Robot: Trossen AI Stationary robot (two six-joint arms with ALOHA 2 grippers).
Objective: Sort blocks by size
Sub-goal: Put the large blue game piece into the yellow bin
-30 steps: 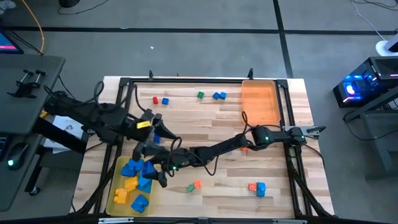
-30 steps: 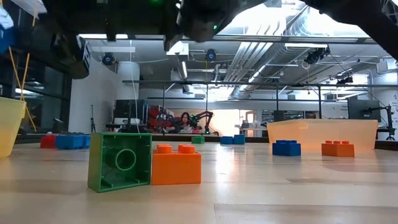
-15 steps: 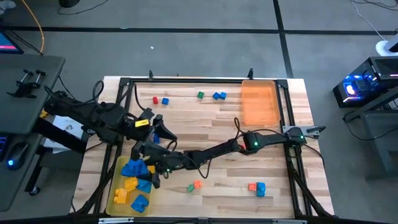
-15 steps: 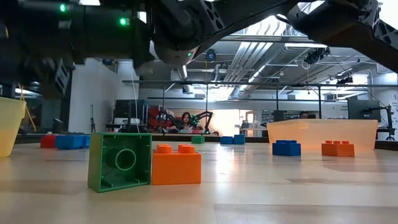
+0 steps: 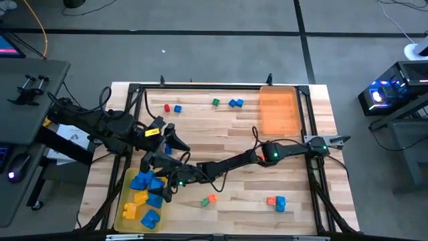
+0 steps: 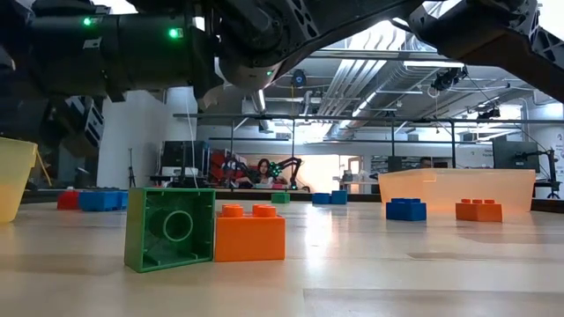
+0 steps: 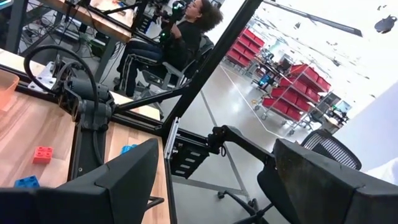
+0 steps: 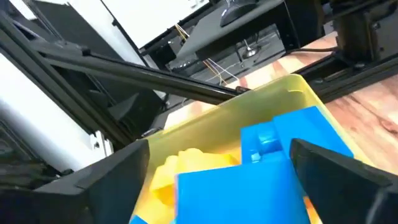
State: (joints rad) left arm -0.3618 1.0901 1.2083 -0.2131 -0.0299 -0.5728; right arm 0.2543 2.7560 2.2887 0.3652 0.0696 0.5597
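So on the left side of the light wood-plank table (image 5: 234,134) there's the translucent yellow tray (image 5: 124,194), smooth plastic with thin walls, and it's sitting there with a pile of big blue and yellow blocks (image 5: 144,194) in it, chunky studded bricks all jumbled together. The right gripper (image 5: 162,189) is reaching all the way across the table and hanging right over that tray; in its wrist view the fingers are standing wide apart with a large blue block (image 8: 273,168) showing between them, lying on the pile below, not pinched. So it's let go, nothing in its grasp.

The left gripper (image 5: 168,136) is hovering just beyond the tray, jaws spread and empty, pointing off past the table edge.

Moving right: a small red cube and a blue one (image 5: 172,108) are sitting next to each other near the far edge, then a tiny green cube (image 5: 215,102) and a blue pair (image 5: 235,103) a bit further along. Closer to the near edge there's a green and orange pair (image 5: 209,200); in the low view the green one is lying on its side with its hollow round underside facing the camera, touching the orange brick, which is showing two studs on top. Further right, an orange and blue pair (image 5: 275,202).

At the far right corner sits the translucent orange tray (image 5: 279,110), rectangular with glossy walls.
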